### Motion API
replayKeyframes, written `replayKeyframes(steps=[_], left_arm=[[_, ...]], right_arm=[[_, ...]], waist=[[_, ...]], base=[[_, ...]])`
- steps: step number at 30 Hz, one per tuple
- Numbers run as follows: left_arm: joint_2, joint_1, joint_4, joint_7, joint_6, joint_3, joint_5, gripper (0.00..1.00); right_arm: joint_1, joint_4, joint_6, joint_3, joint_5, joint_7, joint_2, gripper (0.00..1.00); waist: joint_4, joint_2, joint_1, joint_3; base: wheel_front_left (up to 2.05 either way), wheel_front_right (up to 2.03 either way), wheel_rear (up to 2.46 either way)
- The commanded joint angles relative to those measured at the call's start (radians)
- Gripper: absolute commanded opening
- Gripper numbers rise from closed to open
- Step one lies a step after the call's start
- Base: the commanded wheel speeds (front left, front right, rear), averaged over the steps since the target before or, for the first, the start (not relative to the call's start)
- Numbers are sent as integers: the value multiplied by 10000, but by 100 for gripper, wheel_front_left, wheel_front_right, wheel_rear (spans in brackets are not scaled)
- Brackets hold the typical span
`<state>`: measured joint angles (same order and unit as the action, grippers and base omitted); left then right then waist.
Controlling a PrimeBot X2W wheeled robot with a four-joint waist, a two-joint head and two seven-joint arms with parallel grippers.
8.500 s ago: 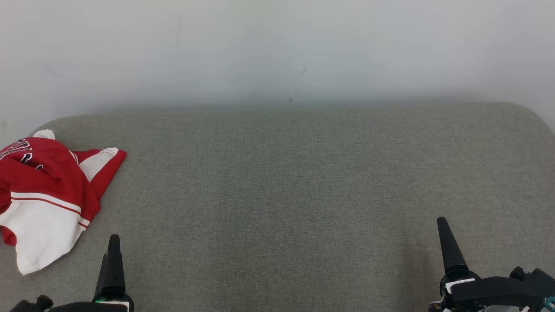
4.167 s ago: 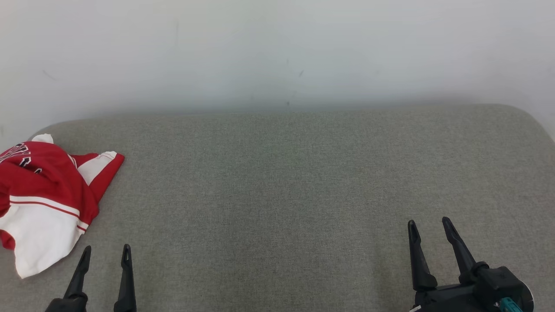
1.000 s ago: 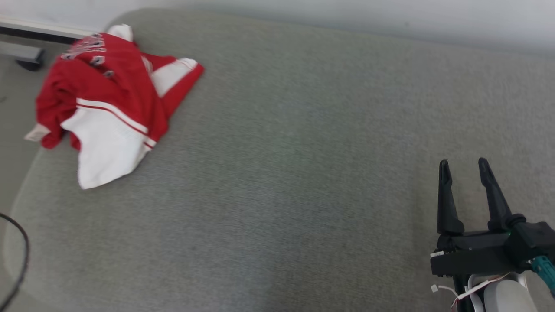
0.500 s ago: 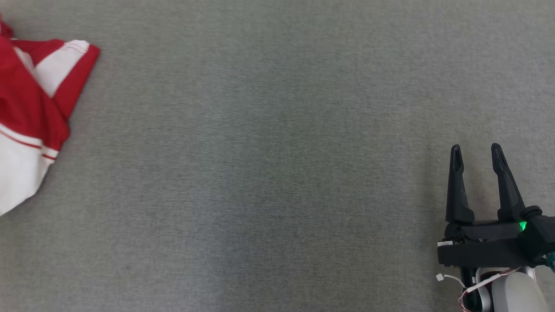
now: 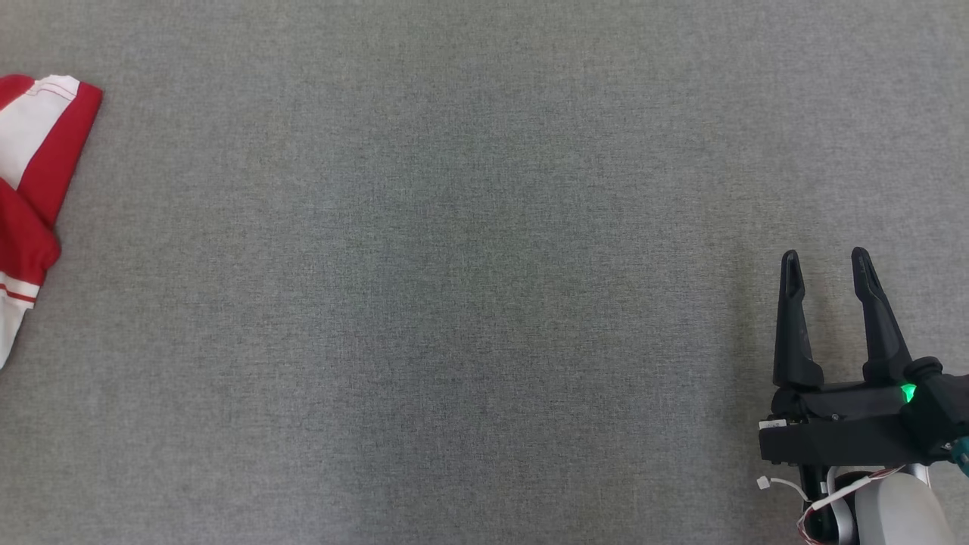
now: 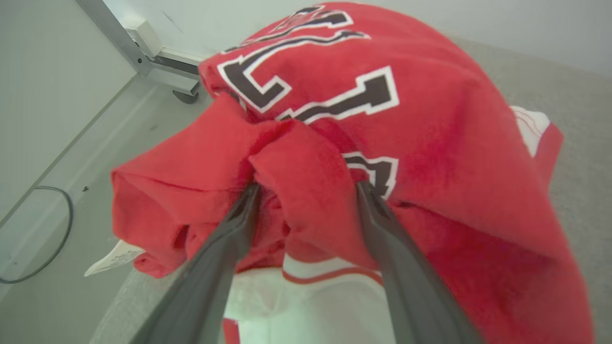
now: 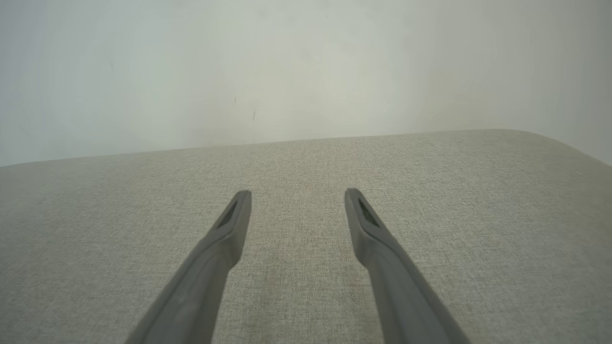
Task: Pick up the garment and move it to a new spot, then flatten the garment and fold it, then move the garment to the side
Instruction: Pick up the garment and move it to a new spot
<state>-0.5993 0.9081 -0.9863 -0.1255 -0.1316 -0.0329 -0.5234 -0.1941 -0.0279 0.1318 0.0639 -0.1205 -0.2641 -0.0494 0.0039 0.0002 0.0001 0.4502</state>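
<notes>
My left gripper (image 6: pixel 308 186) is spread wide, and in the left wrist view its two dark fingers (image 6: pixel 210 267) rise from the bottom edge with their tips buried in the rumpled red and white jersey (image 6: pixel 430 143). A raised fold of red cloth stands between the tips, and I am not pinching it. The jersey takes up the centre and right of that view, with black, white-edged lettering (image 6: pixel 334 100) across its upper part and a white panel with a red stripe (image 6: pixel 330 277) low between my fingers. A white tag (image 6: pixel 114 258) sticks out at its lower left edge. It lies at the end of the grey fabric surface (image 6: pixel 573 119). Beyond it, at the upper left, are a metal frame with a caster (image 6: pixel 162 71) and, lower left, a dark cable (image 6: pixel 52 239) on the pale floor. In the head view only a corner of the jersey (image 5: pixel 38 144) shows, at the left edge, well apart from my right gripper (image 5: pixel 825 257) at the lower right. That gripper is also spread, holding nothing, fingers pointing up the frame over bare grey fabric (image 5: pixel 484 272), with a green light (image 5: pixel 907 392) lit on its body. The right wrist view shows the same parted right gripper (image 7: pixel 296 193) above the fabric (image 7: pixel 430 215), with a white wall (image 7: pixel 287 71) across the top.
</notes>
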Motion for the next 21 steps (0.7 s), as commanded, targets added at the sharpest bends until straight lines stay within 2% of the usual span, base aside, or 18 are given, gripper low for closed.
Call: replayKeyframes(steps=[1, 2, 3, 4, 9, 16, 21], left_arm=[[78, 19, -138, 3, 22, 134, -49, 100], [65, 21, -243, 88, 21, 165, -127, 100], [77, 30, -323, 152, 21, 225, -152, 33], [66, 48, -308, 392, 21, 303, -115, 0], [-93, 245, -181, 1408, 20, 525, 36, 0], [-459, 848, 735, 3027, 20, 1012, 73, 0], [-675, 1422, 1801, 3534, 19, 1363, 253, 0]], right_arm=[[-15, -15, -21, 7, -20, -6, -16, 100], [-25, -4, -21, 7, 2, -6, -16, 100], [-31, 4, -21, 18, 21, -6, -16, 100], [-28, 4, -21, 34, 39, -6, -16, 100], [107, -23, -21, 87, 75, -7, -16, 100], [325, -164, -21, 75, -130, -6, -18, 100], [461, -359, -21, 12, -353, -6, -18, 100]], waist=[[-28, -2, -1, -37], [-37, -2, -1, -49], [-41, -2, -1, -68], [-36, -2, -1, -99], [79, -2, -1, -351], [442, -2, -1, -1078], [500, -2, -1, -1630]], base=[[0, 0, 0], [0, 0, 0], [0, 0, 0], [0, 0, 0], [0, 0, 0], [0, 0, 0], [0, 0, 0]])
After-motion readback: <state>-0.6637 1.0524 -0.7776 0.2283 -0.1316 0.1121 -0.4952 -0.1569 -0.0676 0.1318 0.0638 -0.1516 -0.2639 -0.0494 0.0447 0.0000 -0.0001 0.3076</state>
